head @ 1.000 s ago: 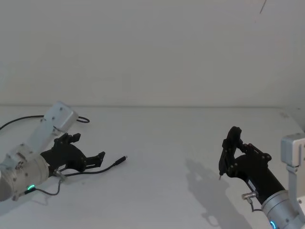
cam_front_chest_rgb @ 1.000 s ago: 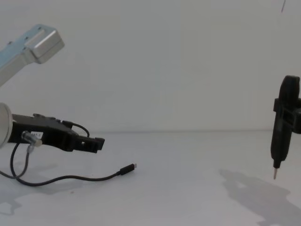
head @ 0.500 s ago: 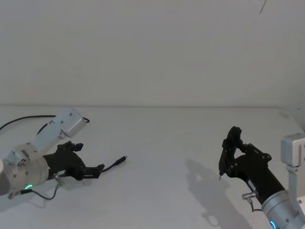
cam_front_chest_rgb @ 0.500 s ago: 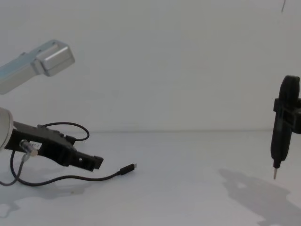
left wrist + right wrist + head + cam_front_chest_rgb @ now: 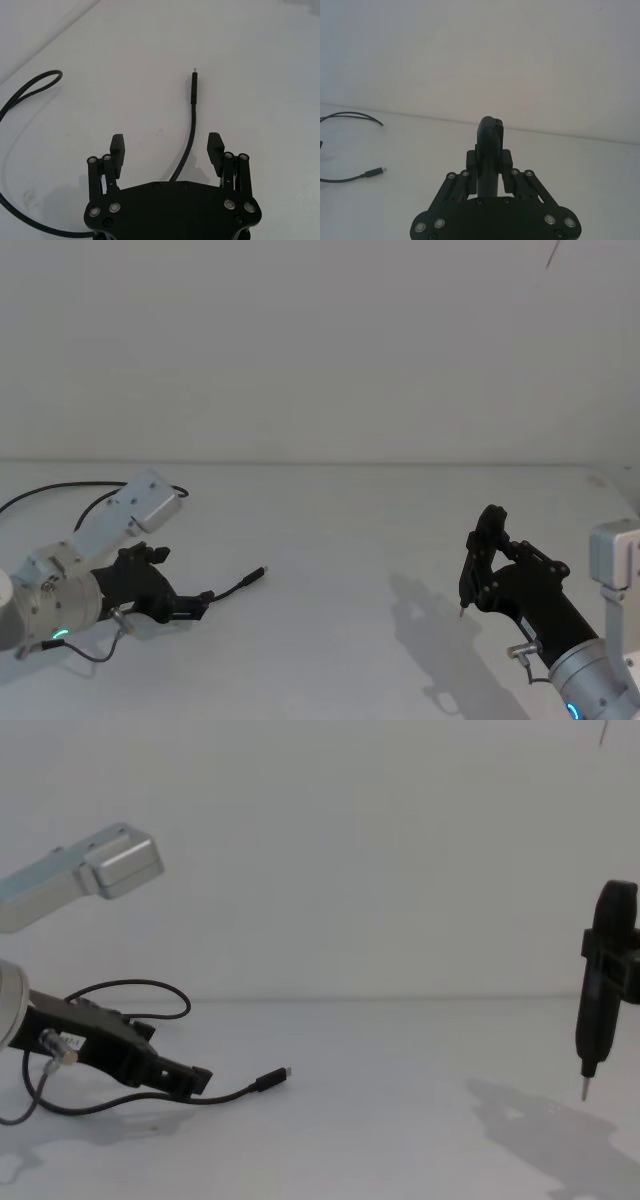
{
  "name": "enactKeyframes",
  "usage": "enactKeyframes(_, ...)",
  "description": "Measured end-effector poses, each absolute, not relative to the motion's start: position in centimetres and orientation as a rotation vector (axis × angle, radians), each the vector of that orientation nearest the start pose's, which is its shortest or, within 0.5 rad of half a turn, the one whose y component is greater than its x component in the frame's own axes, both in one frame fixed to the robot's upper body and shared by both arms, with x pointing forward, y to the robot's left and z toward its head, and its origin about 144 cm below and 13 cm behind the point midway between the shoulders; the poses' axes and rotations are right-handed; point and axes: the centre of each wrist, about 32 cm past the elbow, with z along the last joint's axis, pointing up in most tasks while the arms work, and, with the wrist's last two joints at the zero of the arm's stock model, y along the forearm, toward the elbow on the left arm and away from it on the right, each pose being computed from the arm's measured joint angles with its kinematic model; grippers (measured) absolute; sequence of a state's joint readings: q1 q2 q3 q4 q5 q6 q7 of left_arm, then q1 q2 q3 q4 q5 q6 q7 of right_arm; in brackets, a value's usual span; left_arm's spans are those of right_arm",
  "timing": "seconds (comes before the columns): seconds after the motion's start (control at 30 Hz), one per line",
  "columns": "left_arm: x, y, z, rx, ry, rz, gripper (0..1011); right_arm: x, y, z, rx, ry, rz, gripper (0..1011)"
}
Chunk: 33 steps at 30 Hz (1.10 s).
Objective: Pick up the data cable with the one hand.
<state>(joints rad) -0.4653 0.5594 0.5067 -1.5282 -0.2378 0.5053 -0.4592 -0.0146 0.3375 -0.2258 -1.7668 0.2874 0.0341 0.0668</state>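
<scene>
**Left gripper open astride the cable; cable not yet held**

1. The data cable (image 5: 228, 590) lies flat on the white table (image 5: 350, 540), on the robot's left side. Its plug (image 5: 270, 1080) points toward the middle of the table, silver tip foremost. From the plug the cable runs back under the left arm. Farther back it curves in a loop (image 5: 30, 92) toward the far edge of the table.

2. The left gripper (image 5: 197, 604) is tilted downward and sits low over the table. In the chest view its fingertips are just above the cable, a little behind the plug. In the left wrist view the two fingers (image 5: 117, 148) stand wide apart. The cable passes between them, nearer one finger than the other, and touches neither. Nothing is gripped.

3. The right gripper (image 5: 492, 575) hangs above the table on the robot's right, well apart from the cable. Its fingers (image 5: 471, 161) are closed on a slender black tool (image 5: 596, 990). The tool stands nearly upright, and its thin metal tip (image 5: 584, 1092) points down, clear of the surface. The tool's shadow falls on the table below it.
</scene>
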Motion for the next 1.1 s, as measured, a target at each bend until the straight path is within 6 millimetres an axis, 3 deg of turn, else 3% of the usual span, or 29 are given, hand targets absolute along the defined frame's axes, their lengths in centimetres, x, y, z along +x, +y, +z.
enactKeyframes(1.1,55.1,26.4,124.0,0.604,0.041,0.884,1001,44.3,-23.7,118.9,0.026,-0.075,-1.23,279)
